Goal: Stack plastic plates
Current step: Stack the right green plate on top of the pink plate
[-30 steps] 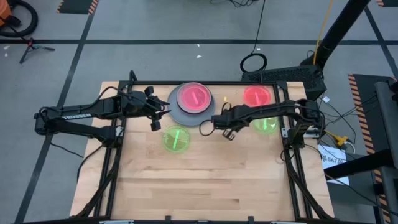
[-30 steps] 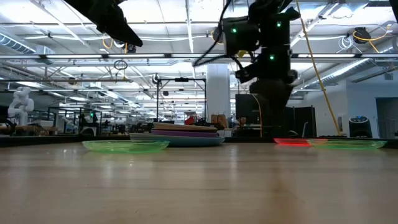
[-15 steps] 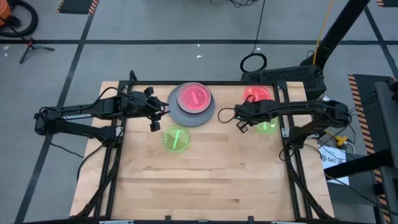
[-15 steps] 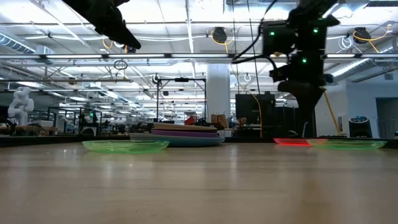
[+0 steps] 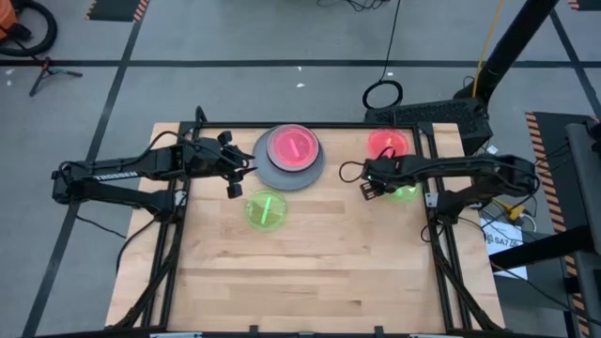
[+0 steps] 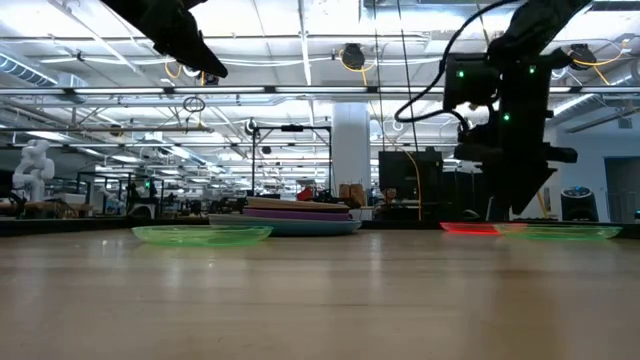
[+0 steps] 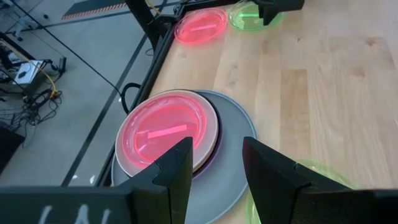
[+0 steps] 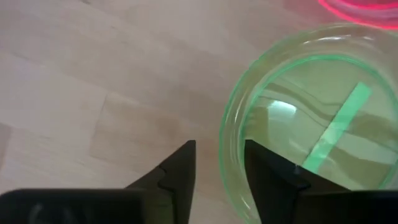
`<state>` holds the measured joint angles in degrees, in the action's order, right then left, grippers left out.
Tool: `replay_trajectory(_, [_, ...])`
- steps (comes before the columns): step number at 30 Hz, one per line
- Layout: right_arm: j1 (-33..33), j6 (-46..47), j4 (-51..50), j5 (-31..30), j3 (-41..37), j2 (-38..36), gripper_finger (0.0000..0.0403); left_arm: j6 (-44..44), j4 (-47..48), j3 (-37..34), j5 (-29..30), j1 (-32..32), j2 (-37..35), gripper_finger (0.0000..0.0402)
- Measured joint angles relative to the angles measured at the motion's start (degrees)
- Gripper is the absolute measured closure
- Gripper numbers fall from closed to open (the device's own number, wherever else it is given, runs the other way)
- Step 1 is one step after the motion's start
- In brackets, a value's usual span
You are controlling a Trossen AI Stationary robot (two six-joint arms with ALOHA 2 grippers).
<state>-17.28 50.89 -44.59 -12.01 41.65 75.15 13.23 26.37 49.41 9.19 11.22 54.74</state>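
Note:
A stack of plastic plates (image 5: 291, 158) sits at the table's far middle. A pink-red plate (image 7: 163, 132) lies on top and a large grey one (image 7: 231, 163) at the bottom. A green plate (image 5: 266, 208) lies just in front of the stack. At the far right lie a pink-red plate (image 5: 387, 144) and another green plate (image 8: 311, 124). My left gripper (image 7: 217, 169) hangs open, high beside the stack. My right gripper (image 8: 219, 167) is open above the right green plate's near-left rim (image 8: 227, 140). In the low view its fingertips (image 6: 520, 205) stand clear of the table.
Bare wood fills the near half of the table (image 5: 310, 272). Black frame rails run along the table's left and right edges (image 5: 434, 235). The right arm (image 5: 451, 169) lies across the far right corner, partly over the two plates there.
My right gripper has moved from beside the stack toward the table's right edge. It has sunk a little and rolled about its own axis, and now stands over the right green plate's rim. No plate has moved.

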Motion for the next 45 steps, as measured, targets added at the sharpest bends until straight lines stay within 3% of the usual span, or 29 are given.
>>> replay_trajectory(5, [0.0,0.5,2.6,-1.3,-0.5,3.6,0.0258,0.0,-0.1,0.0,0.0,0.0,0.0,0.0254])
replay_trajectory(11, [0.0,-0.4,4.9,-3.6,-0.5,7.5,0.027,0.0,0.0,0.0,0.0,0.0,0.0,0.0254])
replay_trajectory(30, [0.2,-0.7,7.2,-2.3,-0.3,8.9,0.0398,0.4,0.0,0.0,0.0,0.0,0.0,0.0254])
replay_trajectory(37, [1.8,-1.7,7.0,-1.2,1.4,7.5,0.0398,0.6,0.0,0.0,0.0,0.0,0.0,0.0254])
replay_trajectory(45, [5.6,-10.1,7.1,-3.7,8.0,7.1,0.0401,0.7,0.0,0.0,0.0,0.0,0.0,0.0254])
